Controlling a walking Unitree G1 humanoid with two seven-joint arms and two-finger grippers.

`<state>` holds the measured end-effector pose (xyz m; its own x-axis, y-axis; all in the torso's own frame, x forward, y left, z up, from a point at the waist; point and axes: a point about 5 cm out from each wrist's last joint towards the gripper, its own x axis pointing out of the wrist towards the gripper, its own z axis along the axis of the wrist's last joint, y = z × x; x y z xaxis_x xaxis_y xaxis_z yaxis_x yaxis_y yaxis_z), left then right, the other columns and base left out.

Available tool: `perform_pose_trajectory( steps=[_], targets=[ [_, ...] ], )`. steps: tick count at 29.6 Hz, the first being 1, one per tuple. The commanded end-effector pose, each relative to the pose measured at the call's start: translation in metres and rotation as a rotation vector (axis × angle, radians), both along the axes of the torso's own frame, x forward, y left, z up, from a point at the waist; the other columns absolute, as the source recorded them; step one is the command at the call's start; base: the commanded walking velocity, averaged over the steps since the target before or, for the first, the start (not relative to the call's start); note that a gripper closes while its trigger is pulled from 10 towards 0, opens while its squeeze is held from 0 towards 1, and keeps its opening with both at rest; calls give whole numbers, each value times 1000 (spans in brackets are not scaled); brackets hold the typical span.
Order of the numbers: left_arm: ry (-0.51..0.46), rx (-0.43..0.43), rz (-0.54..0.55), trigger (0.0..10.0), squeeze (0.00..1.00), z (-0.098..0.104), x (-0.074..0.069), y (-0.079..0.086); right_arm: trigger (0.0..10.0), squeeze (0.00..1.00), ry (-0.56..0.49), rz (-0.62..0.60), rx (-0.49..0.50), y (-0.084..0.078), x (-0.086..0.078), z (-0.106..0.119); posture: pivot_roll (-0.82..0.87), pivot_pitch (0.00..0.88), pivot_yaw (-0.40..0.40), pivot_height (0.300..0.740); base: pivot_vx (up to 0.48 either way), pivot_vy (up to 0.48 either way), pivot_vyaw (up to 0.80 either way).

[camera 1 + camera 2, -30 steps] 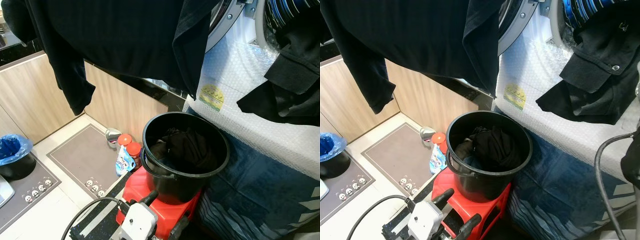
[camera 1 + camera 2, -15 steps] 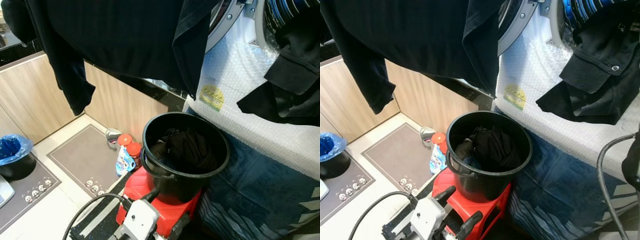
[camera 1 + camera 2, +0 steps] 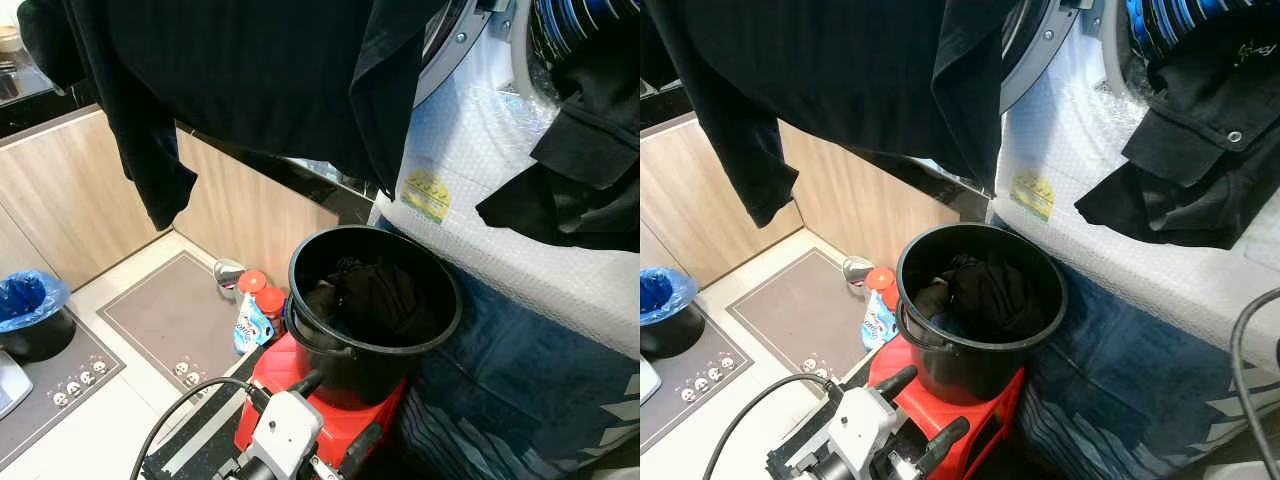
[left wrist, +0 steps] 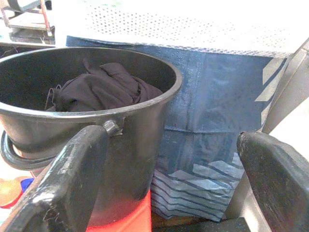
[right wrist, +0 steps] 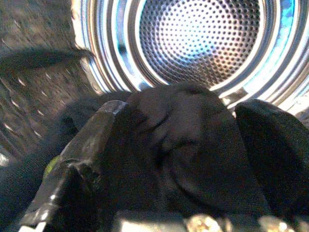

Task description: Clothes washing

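Observation:
A black bucket (image 3: 350, 372) stands on a red stool (image 3: 272, 378) and holds dark clothes (image 3: 375, 295). My left gripper (image 3: 335, 412) is low, just in front of the stool. It is open, with the bucket's wall (image 4: 130, 140) beside one of its fingers (image 4: 72, 183). My right gripper (image 5: 188, 125) points into the washer's steel drum (image 5: 212, 43). It is open, and a bunched black garment (image 5: 178, 140) lies between its fingers. Black cloth (image 3: 590, 170) hangs out of the drum's mouth. A large black garment (image 3: 250, 70) hangs across the top of the eye views.
The washer front (image 3: 480, 200) is covered in bubble wrap, with a blue towel (image 3: 520, 370) at its foot. Small bottles (image 3: 255, 300) stand on the floor left of the stool. Grey mats (image 3: 170, 310), a bin with a blue bag (image 3: 25, 300) and wooden cabinets (image 3: 60, 190) lie further left.
The head view has shifted slightly, and my left gripper sits a touch further right at the bottom edge. The bucket and the hanging garments have not moved.

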<state>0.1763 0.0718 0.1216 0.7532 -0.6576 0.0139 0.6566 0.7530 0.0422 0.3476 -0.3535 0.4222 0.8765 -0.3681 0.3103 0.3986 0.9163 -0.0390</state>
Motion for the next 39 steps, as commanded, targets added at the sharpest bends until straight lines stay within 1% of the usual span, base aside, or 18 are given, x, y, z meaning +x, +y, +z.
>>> perform_pose_trajectory(
  steps=[1, 2, 4, 6, 7, 9, 11, 12, 15, 17, 20, 22, 23, 27, 28, 33, 37, 39],
  targets=[
    [3, -13, -17, 10000, 0, -1, -1, -2, 10000, 0, -58, 57, 22, -3, -8, 10, -69, 133, -30, 740, 0, 0, 0],
    [2, -14, -18, 10000, 0, -1, -1, -2, 10000, 0, -84, 101, 26, 0, -9, 12, -71, 133, -28, 740, 0, 0, 0],
    [2, -14, -20, 10000, 0, -1, 0, -2, 10000, 0, -113, 141, 18, 3, -9, 13, -72, 135, -27, 740, 0, 0, 0],
    [0, -13, -22, 10000, 0, -1, 1, -2, 10000, 0, -164, 281, -15, 14, -9, 12, -75, 138, -24, 740, 0, 0, 0],
    [-1, -13, -23, 10000, 0, -1, 1, -2, 10000, 0, -193, 348, -52, 22, -10, 10, -76, 139, -22, 740, 0, 0, 0],
    [-1, -13, -23, 10000, 0, 0, 2, -1, 10000, 0, -219, 421, -98, 32, -12, 6, -78, 141, -19, 740, 0, 0, 0],
    [-2, -12, -24, 10000, 0, 0, 3, -1, 10000, 0, -213, 550, -140, 48, -13, -7, -77, 142, -16, 740, 0, 0, 0],
    [-4, -10, -25, 10000, 0, 0, 3, -1, 10000, 0, -198, 664, -166, 61, -16, -21, -77, 142, -15, 740, 0, 0, 0],
    [-7, -8, -25, 10000, 0, 0, 4, 0, 10000, 0, -172, 791, -183, 74, -20, -39, -73, 141, -13, 740, 0, 0, 0],
    [-8, -6, -24, 10000, 0, 0, 4, 0, 10000, 0, -157, 850, -188, 80, -23, -47, -70, 139, -10, 740, 0, 0, 0],
    [-10, -2, -24, 10000, 0, 0, 5, 1, 10000, 0, -111, 962, -251, 93, -33, -66, -70, 138, -8, 740, 0, 0, 0],
    [-12, 2, -23, 10000, 0, 0, 5, 2, 10000, 0, -65, 1019, -282, 99, -39, -79, -68, 135, -5, 740, 0, 0, 0],
    [-15, 11, -24, 10000, 0, -1, 6, 4, 10000, 0, 3, 1090, -310, 105, -47, -97, -68, 135, -5, 740, 0, 0, 0],
    [-16, 24, -25, 10000, 0, -3, 8, 6, 10000, 0, 104, 1131, -293, 109, -50, -117, -68, 130, 0, 740, 0, 0, 0],
    [-15, 30, -27, 10000, 0, -4, 9, 7, 10000, 0, 155, 1150, -300, 111, -52, -127, -68, 130, 4, 740, 0, 0, 0],
    [0, 58, -36, 10000, 0, -9, 10, 10, 10000, 0, 284, 1190, -321, 116, -57, -154, -68, 131, 7, 740, 0, 0, 0],
    [16, 75, -32, 10000, 0, -16, 12, 13, 10000, 0, 337, 1197, -311, 118, -58, -168, -68, 131, 7, 740, 0, 0, 0],
    [19, 76, -31, 10000, 0, -17, 12, 14, 10000, 0, 344, 1200, -313, 118, -59, -169, -68, 131, 7, 740, 0, 0, 0]
  ],
)
